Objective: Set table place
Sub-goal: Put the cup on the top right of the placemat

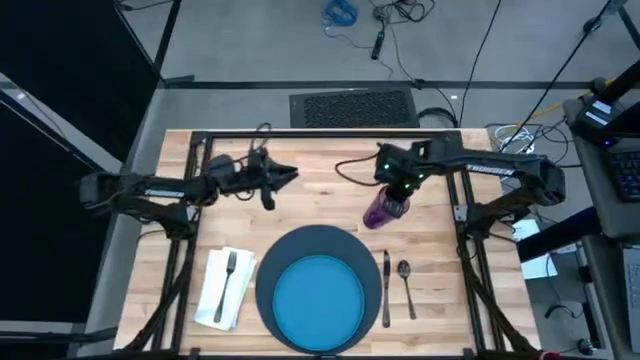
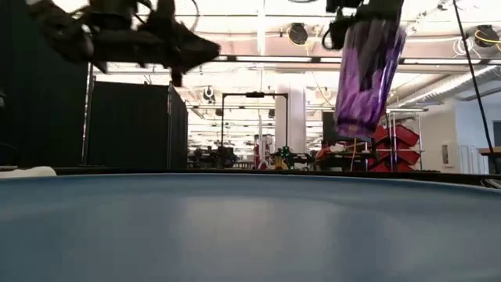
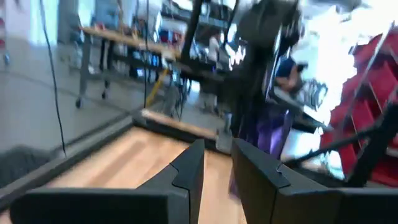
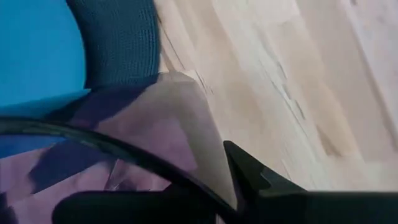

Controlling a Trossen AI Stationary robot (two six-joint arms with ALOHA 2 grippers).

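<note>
Holding the purple cup (image 1: 386,208) by its rim, the right gripper (image 1: 398,186) carries it up in the air above the table (image 1: 320,165), just behind the knife (image 1: 386,288) and spoon (image 1: 405,286). The cup hangs tipped a bit. It looks like thin, see-through plastic, so it is likely light, hard and a little slippery; gripping the rim seems best. The left gripper (image 1: 285,176) waits over the back left of the table, its fingers nearly together with nothing between them.
</note>
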